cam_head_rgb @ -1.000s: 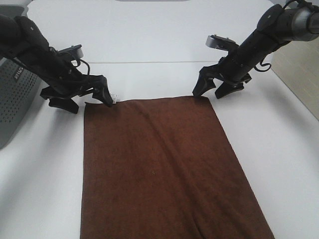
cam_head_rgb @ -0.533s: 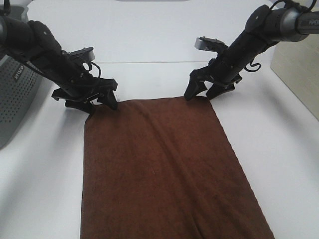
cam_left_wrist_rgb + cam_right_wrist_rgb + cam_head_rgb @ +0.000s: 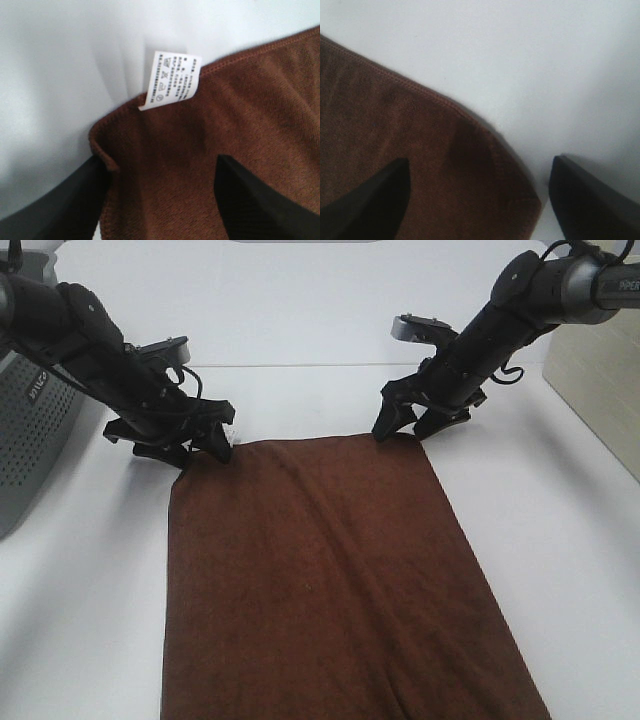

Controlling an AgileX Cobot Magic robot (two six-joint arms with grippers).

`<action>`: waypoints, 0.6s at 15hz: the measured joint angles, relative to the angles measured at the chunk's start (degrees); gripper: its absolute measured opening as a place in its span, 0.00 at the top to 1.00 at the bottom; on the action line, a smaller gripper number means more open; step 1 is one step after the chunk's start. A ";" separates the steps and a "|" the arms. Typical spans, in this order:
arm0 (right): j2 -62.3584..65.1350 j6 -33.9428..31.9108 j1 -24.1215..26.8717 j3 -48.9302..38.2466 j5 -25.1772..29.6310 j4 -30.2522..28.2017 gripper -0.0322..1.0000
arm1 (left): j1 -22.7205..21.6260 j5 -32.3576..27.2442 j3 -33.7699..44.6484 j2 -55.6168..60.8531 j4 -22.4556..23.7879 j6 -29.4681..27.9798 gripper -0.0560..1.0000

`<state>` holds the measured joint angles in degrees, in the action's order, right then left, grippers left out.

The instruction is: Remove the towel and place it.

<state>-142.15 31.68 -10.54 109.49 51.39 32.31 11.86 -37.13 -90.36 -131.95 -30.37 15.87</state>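
Dark brown plush rectangular towel (image 3: 320, 580) lies flat on the white surface (image 3: 560, 540); left pincer (image 3: 203, 452) and right pincer (image 3: 400, 430) straddle its upper-frame corners, both released.

You have a plain white desk (image 3: 560, 540) with the dark brown towel (image 3: 320, 580) spread flat on it, running lengthwise from the middle down to the near edge of the exterior high view, which cuts off its near end. The towel's far short edge lies roughly straight across the bare white surface, its left corner's hem curls up slightly, and the small white tag (image 3: 171, 80) sticks out from that edge near the same corner, over the desk. At your left the grey perforated basket (image 3: 30, 440) sits apart from the towel, partly out of view.
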 joint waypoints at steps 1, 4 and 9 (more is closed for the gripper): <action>0.00 0.00 0.00 0.00 -0.17 -0.29 0.27 | 0.00 0.00 0.00 0.00 0.00 0.00 0.40; -0.23 0.00 0.00 0.00 -1.26 -2.35 0.46 | 0.00 -0.11 0.00 -0.17 0.29 -0.11 0.54; -0.69 -0.17 0.00 0.00 -2.75 -2.69 0.95 | 0.00 -0.17 -0.06 -0.29 3.90 0.74 0.91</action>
<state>-142.84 31.51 -10.54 109.49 48.64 29.62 11.86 -37.30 -90.41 -132.24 -26.47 16.62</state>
